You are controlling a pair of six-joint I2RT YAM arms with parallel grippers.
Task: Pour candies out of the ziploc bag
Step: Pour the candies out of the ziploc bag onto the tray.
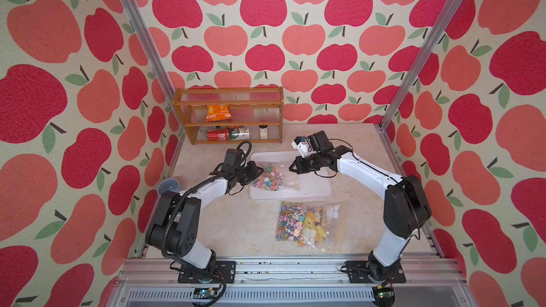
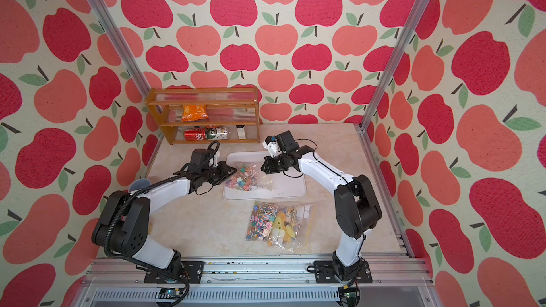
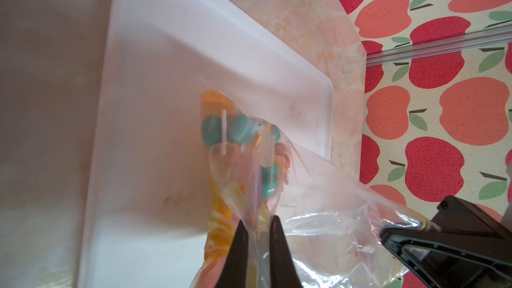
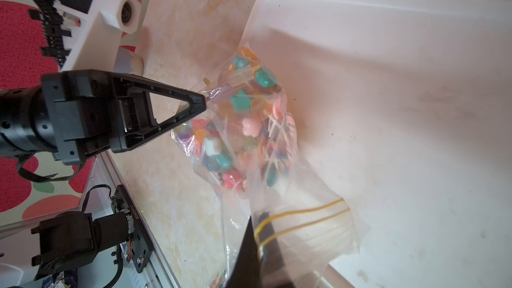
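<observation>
Hung over tray [image 1: 316, 186] to catch the spill — ziploc bag [image 1: 285, 181] pinched at 9 o'clock by left claw [image 1: 262, 169], zip edge at 3 by right claw [image 1: 290, 169]; candies [image 1: 267, 178] not yet out.

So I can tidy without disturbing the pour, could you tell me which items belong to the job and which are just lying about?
In use: held ziploc bag, candies inside it, white tray, left gripper and right gripper, both shut on it.
Lying about: second bag, wooden shelf, orange snack packet, cans, grey cup.
</observation>
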